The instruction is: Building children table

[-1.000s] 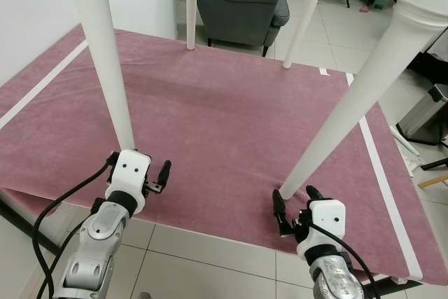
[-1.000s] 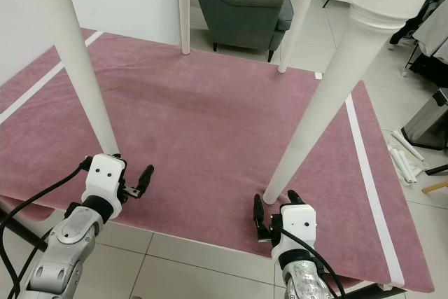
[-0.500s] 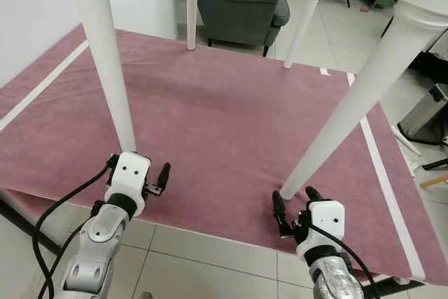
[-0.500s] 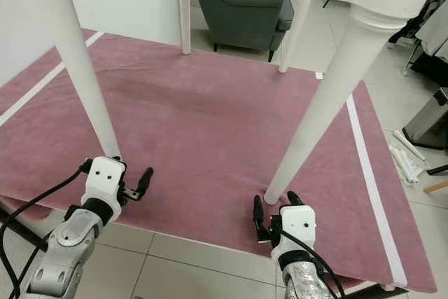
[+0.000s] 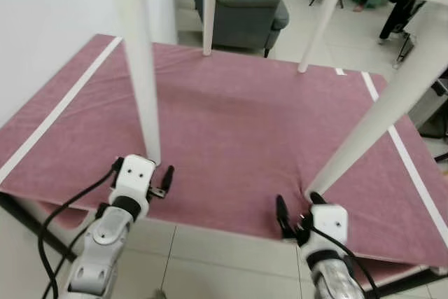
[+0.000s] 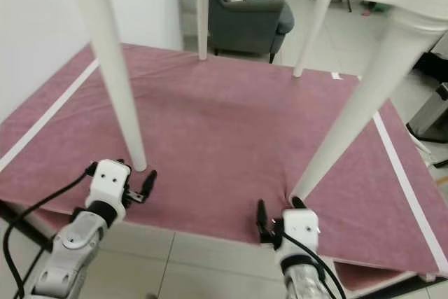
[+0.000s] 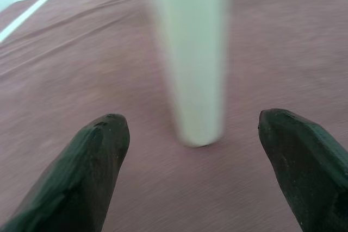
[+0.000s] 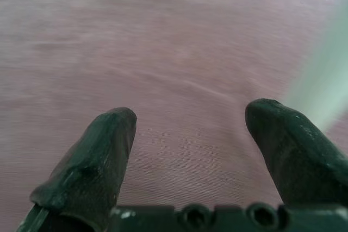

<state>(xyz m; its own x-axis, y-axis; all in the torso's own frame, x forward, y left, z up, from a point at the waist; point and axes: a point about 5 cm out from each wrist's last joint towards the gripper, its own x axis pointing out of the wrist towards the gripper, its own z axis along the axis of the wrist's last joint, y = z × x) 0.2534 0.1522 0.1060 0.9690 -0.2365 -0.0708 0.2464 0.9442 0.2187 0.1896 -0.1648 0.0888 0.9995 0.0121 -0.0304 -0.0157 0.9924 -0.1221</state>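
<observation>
A white table stands on a mauve rug point(image 5: 245, 117). Its near left leg point(image 5: 140, 68) and near right leg point(image 5: 381, 127) slope down to the rug's front edge, and two far legs point(image 5: 208, 12) stand at the back. My left gripper point(image 5: 140, 168) is open at the foot of the near left leg, and the left wrist view has that leg's foot point(image 7: 198, 80) between the two fingers point(image 7: 92, 161). My right gripper point(image 5: 298, 206) is open just in front of the near right leg's foot point(image 5: 313, 188). That leg point(image 8: 321, 80) shows as a blur beside one finger.
A grey armchair point(image 5: 245, 12) stands beyond the rug at the back. A white wall runs along the left. Tiled floor point(image 5: 210, 257) lies in front of the rug's edge. A dark bar point(image 5: 28, 218) runs under the rug's left corner. A bin point(image 6: 430, 113) stands at the right.
The whole picture has shifted, so the camera has moved. Both grippers stay open at the feet of the two near legs, and the right one now sits a little left of its leg's foot.
</observation>
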